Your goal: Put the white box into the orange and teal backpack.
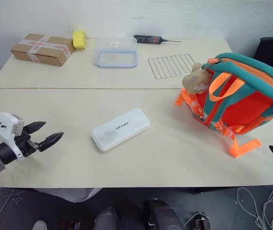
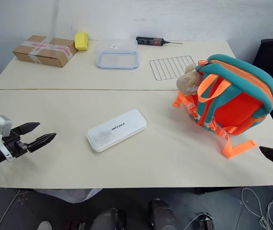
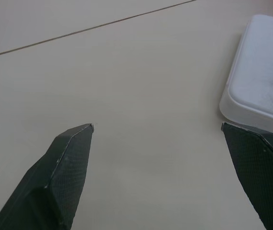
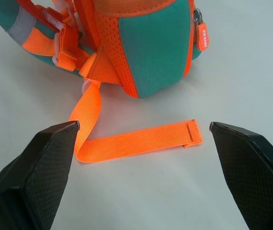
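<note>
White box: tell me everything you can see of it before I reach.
The white box is a flat, elongated case with rounded corners, plastic by the look, lid shut, small dark lettering on top. It lies flat on the near table, set diagonally, roughly midway between the open left gripper and the backpack. Nothing touches it but the table; in the left wrist view one end sits just beyond one finger.

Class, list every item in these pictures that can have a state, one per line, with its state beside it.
white box: closed, lying flat on the table, untouched
orange and teal backpack: on its side, zip looks shut
clear lidded container: lid on
cardboard box: taped shut
left end effector: open, empty
right end effector: open, empty, facing a loose backpack strap
</note>
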Robot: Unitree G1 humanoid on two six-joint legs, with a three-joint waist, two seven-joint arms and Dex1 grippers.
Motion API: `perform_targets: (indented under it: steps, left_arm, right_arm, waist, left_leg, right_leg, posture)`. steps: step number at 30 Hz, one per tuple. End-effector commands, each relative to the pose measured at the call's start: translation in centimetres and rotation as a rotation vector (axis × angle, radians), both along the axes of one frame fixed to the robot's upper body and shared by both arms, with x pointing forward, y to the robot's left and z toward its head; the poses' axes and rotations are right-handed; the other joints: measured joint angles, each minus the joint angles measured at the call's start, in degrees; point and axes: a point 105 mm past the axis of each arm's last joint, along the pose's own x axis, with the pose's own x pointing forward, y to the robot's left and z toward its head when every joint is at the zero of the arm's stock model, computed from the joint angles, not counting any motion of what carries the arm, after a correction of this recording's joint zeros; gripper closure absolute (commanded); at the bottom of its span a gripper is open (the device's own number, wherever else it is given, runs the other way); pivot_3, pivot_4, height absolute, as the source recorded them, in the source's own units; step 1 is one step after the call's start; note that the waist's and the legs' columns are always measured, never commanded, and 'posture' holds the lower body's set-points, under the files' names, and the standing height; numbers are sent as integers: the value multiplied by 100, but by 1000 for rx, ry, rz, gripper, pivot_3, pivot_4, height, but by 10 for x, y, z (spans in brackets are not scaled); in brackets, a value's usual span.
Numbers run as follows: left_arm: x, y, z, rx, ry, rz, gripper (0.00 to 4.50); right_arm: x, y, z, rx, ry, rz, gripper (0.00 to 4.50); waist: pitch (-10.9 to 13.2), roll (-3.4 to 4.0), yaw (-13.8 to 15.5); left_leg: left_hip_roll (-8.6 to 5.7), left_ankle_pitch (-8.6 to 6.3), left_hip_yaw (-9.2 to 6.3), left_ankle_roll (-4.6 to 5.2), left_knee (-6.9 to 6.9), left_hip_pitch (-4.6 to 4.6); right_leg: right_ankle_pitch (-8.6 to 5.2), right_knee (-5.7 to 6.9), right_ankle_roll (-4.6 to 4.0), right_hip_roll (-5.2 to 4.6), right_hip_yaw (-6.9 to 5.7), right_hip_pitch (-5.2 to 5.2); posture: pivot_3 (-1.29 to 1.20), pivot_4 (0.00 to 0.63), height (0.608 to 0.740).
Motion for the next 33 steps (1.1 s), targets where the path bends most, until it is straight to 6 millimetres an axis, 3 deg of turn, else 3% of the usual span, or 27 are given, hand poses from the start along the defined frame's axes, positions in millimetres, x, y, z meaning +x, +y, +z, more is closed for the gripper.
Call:
perform_targets:
  steps: [1, 10, 17, 24, 27, 33]
  left_arm:
    - [-2, -4, 8, 34, -27, -37, 0]
    - [8, -8, -3, 91, -6, -39, 0]
    - [11, -14, 1, 84, -19, -63, 0]
    - [8, -26, 1, 126, -4, -160, 0]
    - [-8, -44, -15, 275, 41, -323, 546]
    - [-22, -64, -33, 358, 88, -482, 2407]
  right_arm:
    - [1, 5, 6, -17, -27, 11, 35]
    - [5, 8, 9, -48, -34, 11, 35]
    - [6, 13, 9, -80, -39, 30, 35]
    - [10, 60, 15, -143, -31, 248, 35]
    - [13, 95, 18, -200, -16, 391, 595]
    - [31, 164, 20, -241, -47, 641, 2703]
  waist:
    - [0, 0, 4]
    - [0, 0, 11]
    - [0, 0, 7]
    - [0, 0, 6]
    - [-1, 1, -15]
    - [-2, 3, -19]
  left_leg:
    - [0, 0, 0, 0, 1, 0]
    - [0, 1, 0, 1, 4, 2]
    - [0, 1, 0, 1, 4, 2]
    - [0, 1, 0, 1, 10, 3]
    - [0, 1, 0, 0, 13, 3]
    - [1, 4, 0, 1, 18, 7]
  right_leg:
    - [0, 0, 0, 0, 0, 1]
    - [3, 1, 3, 0, 0, 3]
    - [3, 4, 3, 0, 0, 2]
    - [3, 13, 3, 0, 0, 2]
    - [3, 16, 3, 0, 0, 2]
    - [4, 28, 1, 0, 0, 1]
  posture:
    - [0, 150, 740]
    - [0, 150, 740]
    - [0, 150, 740]
    - [0, 150, 740]
    - [0, 150, 740]
    - [0, 150, 740]
